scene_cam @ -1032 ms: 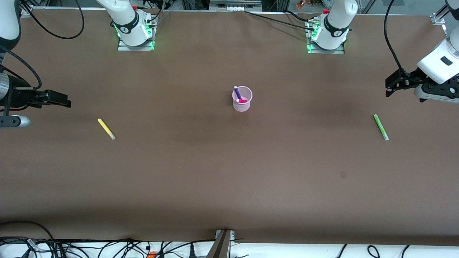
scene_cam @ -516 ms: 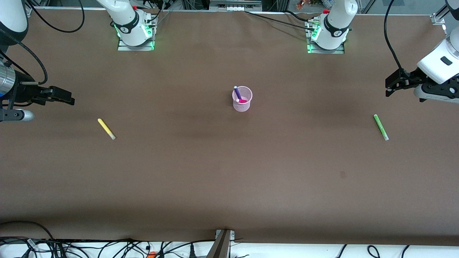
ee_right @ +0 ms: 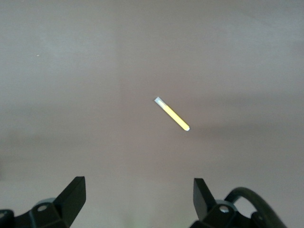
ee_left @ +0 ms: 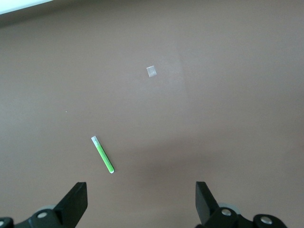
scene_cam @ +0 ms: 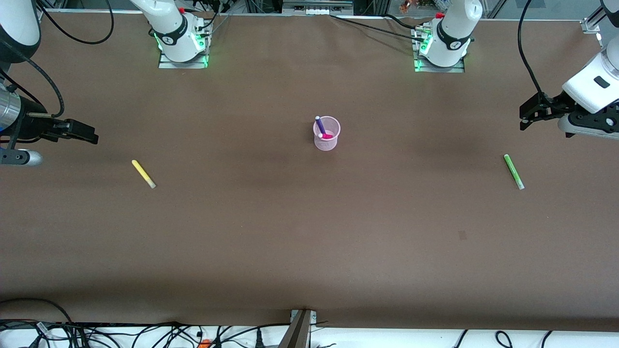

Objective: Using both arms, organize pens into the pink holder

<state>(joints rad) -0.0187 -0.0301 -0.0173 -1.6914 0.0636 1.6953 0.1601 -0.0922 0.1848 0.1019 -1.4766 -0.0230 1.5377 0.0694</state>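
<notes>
The pink holder stands at the table's middle with the dark purple pen and the magenta-pink pen in it. The yellow pen lies flat toward the right arm's end and shows in the right wrist view. The green pen lies flat toward the left arm's end and shows in the left wrist view. My right gripper is open and empty, up over the table beside the yellow pen. My left gripper is open and empty, up over the table beside the green pen.
The brown table runs wide between the pens. The two arm bases stand along its edge farthest from the front camera. Cables lie along the nearest edge. A small pale mark is on the tabletop.
My right gripper rose and shifted slightly toward the table's middle, then settled back a little. My left gripper and all pens stayed put.
</notes>
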